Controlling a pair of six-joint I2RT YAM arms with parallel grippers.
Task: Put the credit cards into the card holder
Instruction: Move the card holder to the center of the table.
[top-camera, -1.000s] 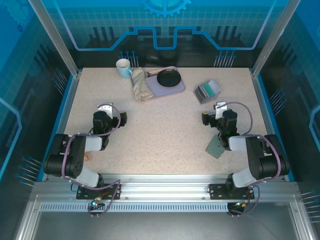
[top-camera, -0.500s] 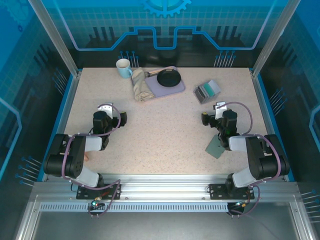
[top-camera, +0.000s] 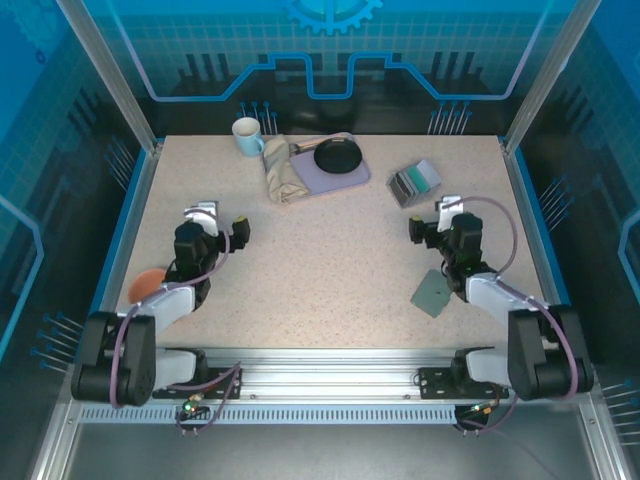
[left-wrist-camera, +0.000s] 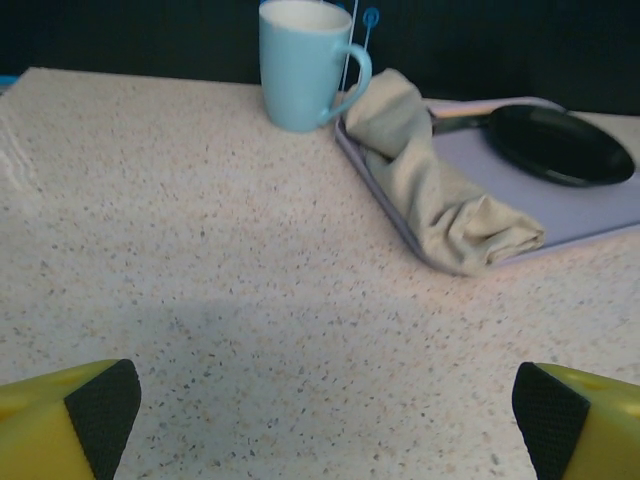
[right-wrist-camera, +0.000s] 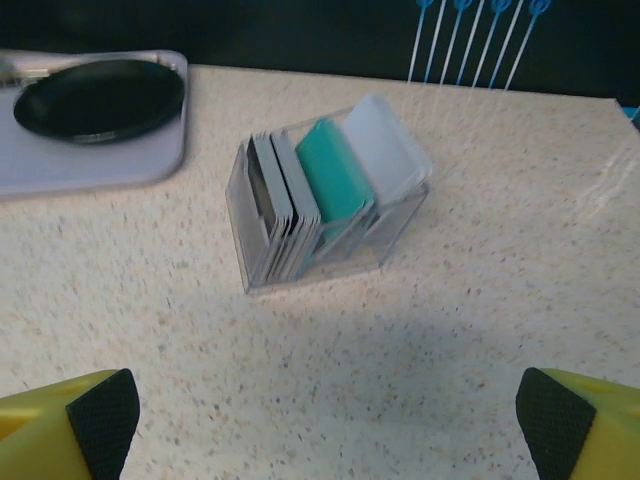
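Credit cards (right-wrist-camera: 310, 190) untouched: right jaws released wide, empty, aimed at them. They stand packed on edge in a clear box (right-wrist-camera: 330, 268) at the far right of the table (top-camera: 330, 260). Left jaws are spread too, empty, facing the mug (left-wrist-camera: 300, 65) and cloth (left-wrist-camera: 430, 190). Card holder (top-camera: 433, 293) lies flat beside the right arm, well apart from the box. Risks: tight stack, so a pinch may take several cards or drag and tip the light box. Holder lying flat gives little edge to grab, and thin cards may miss the slots.
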